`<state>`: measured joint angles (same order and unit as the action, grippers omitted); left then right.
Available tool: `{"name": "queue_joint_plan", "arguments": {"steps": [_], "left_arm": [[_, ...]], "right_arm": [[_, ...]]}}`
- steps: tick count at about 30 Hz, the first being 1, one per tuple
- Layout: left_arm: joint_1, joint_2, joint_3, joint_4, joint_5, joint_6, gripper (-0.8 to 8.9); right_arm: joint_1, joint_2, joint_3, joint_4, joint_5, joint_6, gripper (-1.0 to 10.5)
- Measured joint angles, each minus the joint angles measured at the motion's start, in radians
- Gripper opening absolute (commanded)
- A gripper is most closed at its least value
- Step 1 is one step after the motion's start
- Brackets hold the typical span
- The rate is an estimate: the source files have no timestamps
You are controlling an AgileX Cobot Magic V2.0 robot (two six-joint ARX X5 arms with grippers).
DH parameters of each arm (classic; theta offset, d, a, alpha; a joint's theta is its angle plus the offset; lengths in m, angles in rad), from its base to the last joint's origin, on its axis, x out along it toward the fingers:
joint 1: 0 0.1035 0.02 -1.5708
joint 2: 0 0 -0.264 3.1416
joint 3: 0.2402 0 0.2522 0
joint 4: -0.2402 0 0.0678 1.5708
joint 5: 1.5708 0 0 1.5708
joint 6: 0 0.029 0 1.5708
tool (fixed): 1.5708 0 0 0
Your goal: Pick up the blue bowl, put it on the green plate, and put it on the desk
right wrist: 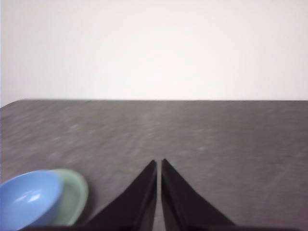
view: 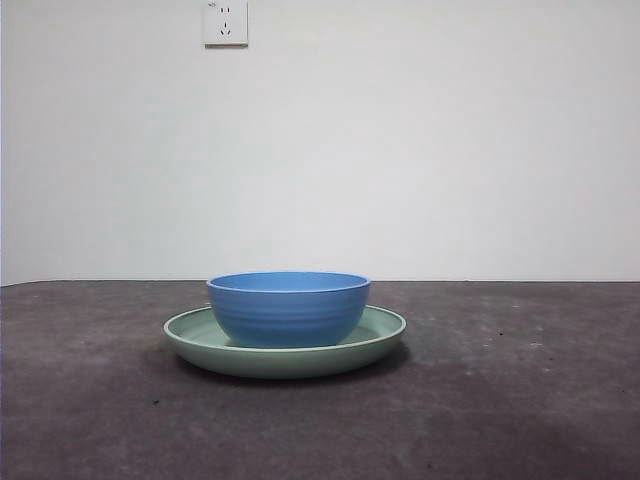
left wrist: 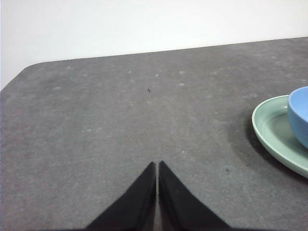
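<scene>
The blue bowl (view: 288, 308) stands upright in the middle of the green plate (view: 385, 332), which rests on the desk (view: 520, 400). In the left wrist view the bowl (left wrist: 301, 115) and plate (left wrist: 272, 127) show at the side, apart from my left gripper (left wrist: 157, 165), which is shut and empty over bare desk. In the right wrist view the bowl (right wrist: 29, 197) and plate (right wrist: 74, 192) lie off to the side of my right gripper (right wrist: 159, 162), also shut and empty. Neither arm shows in the front view.
A white wall with a power socket (view: 225, 22) stands behind the desk. The desk's rounded far corner (left wrist: 29, 72) shows in the left wrist view.
</scene>
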<state>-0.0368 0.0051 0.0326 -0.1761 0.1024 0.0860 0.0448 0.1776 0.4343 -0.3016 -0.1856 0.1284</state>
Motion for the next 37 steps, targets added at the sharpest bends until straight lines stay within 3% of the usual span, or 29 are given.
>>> {"name": "queue_joint_plan", "arguments": {"steps": [11,16,37], "left_arm": [[0.000,0.000,0.000,0.000,0.000,0.000,0.09],[0.000,0.000,0.000,0.000,0.000,0.000,0.09],[0.000,0.000,0.000,0.000,0.000,-0.002,0.09]], "right_arm": [[-0.058,-0.140,-0.291,0.187,0.119,-0.002,0.1],[-0.058,-0.169,-0.357,0.190,0.134,-0.002,0.1],[-0.058,-0.172,-0.418,0.137,0.134,-0.001,0.1]]}}
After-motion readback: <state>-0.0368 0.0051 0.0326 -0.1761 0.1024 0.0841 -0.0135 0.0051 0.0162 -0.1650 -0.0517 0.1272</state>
